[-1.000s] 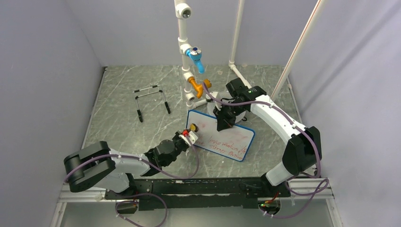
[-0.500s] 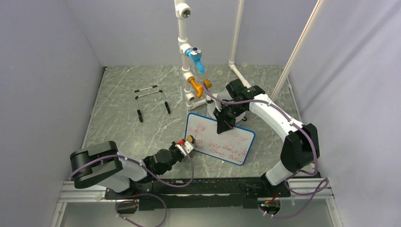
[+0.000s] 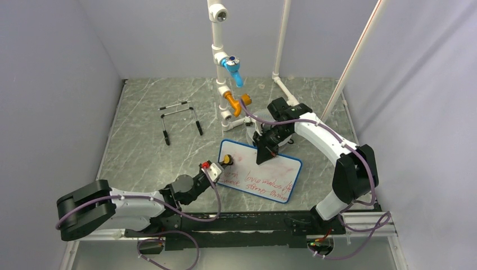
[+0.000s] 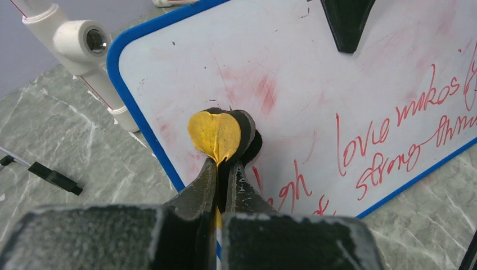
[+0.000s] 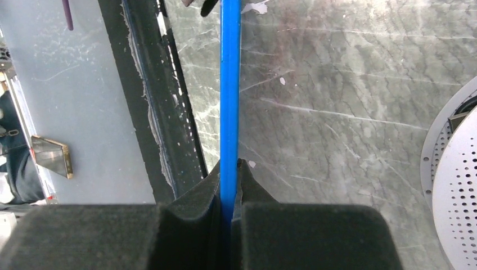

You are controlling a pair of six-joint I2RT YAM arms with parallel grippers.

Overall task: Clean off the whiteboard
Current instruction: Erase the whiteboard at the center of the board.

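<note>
Top external view: whiteboard (image 3: 275, 171) held at mid tabletop (image 3: 140, 157), shifted slightly nearer and leftward over the last second.
Right jaws: pinched shut on the blue far edge.
Left jaws: clamped on yellow pad (image 4: 216, 135), pressed near the board's left edge, arm drawn back.
Surface: pink smears upper left, red writing (image 4: 394, 129) intact.
Meaning: wiping barely begun.

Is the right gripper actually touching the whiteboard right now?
Touching. The right wrist view shows the right gripper pinching the whiteboard by its blue frame.
</note>
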